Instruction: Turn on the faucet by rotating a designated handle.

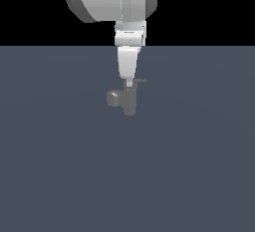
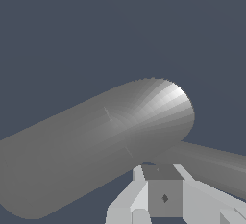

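Here the white, tapering robot hand point(image 1: 129, 82) points straight down onto the top of the small dull-grey metal faucet point(image 1: 129, 101); its fingers are apart, though in the exterior view the tips merge into one pale stub. Just beside them, the thin flat grey handle point(image 1: 141, 80) juts toward the exterior view's right, partly hidden. A stubby spout sticks out to the exterior view's left. The faucet stands mid-way on the slate-blue counter point(image 1: 60, 166), blurred and dim.
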`<state>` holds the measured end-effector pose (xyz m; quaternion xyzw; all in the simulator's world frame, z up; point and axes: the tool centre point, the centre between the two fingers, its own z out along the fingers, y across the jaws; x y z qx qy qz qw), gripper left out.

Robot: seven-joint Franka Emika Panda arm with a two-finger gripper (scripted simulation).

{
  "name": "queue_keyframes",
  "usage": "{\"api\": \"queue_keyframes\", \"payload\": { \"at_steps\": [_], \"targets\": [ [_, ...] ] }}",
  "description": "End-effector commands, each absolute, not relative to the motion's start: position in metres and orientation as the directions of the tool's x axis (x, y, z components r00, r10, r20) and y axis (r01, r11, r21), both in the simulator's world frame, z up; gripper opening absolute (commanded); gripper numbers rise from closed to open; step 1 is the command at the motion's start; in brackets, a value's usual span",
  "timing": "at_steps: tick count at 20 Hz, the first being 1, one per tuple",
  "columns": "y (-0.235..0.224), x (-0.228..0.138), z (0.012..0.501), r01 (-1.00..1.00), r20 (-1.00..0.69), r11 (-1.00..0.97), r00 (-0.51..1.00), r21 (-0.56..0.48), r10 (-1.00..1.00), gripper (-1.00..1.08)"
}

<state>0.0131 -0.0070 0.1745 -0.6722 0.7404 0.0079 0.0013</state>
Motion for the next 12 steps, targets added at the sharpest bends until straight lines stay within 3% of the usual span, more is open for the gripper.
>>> {"api": "queue_keyframes", "payload": {
  "at_steps": [1, 12],
  "targets": [
    [-0.041, 0.022, 0.174, -0.991, -0.004, 0.135, -0.135, -0.001, -0.991, -1.0],
    [-0.088, 0.036, 0.173, -0.988, 0.0, 0.154, -0.154, 0.0, -0.988, -1.0]
  ]
}}
